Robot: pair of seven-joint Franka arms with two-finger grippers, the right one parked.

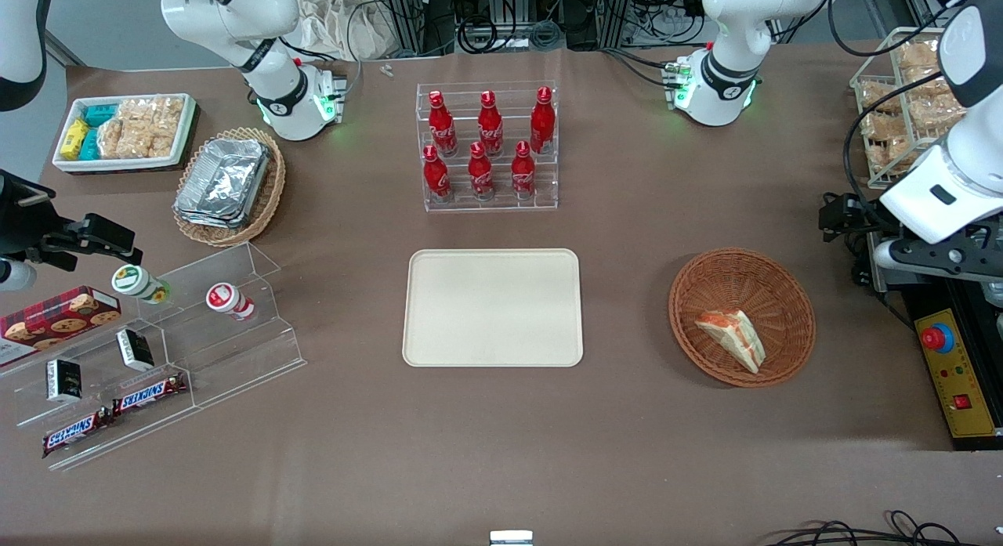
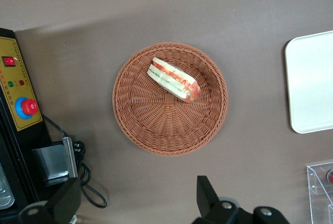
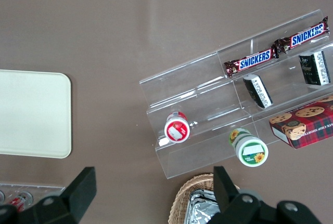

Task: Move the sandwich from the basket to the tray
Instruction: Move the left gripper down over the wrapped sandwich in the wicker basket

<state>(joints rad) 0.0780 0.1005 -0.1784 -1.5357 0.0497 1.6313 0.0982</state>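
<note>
**Currently: gripper open above the basket, sandwich not yet grasped**

Currently the left gripper (image 2: 138, 203) hangs well above the table with its two fingers (image 2: 208, 195) spread wide and nothing between them. In the front view the gripper (image 1: 854, 217) sits at the working arm's end of the table, off to the side of the basket (image 1: 689, 327) rather than over its middle.

The basket (image 2: 135, 130) lies below the tool and ahead of the fingertips. The sandwich (image 2: 174, 79) rests inside it, against the sloping wall on the part farthest from the gripper, tilted with its filling edge showing. The tray (image 2: 312, 86) lies flat on the table well apart from the basket, toward the parked arm's end.

Likely faults from this position:

- **Rim strike.** The sandwich lies off-centre near the basket wall. A descent aimed short of it probably lands a finger on the wicker rim or tips the basket.
- **Slip.** The wedge appears to be in smooth wrap and lies slanted. Fingers closing across the sloping faces may squeeze it out rather than hold it.
- **Crushing.** The bread is probably soft; excess closing force would deform it.
- **Basket lift.** A finger catching the weave could drag the light basket along on retreat.
</note>
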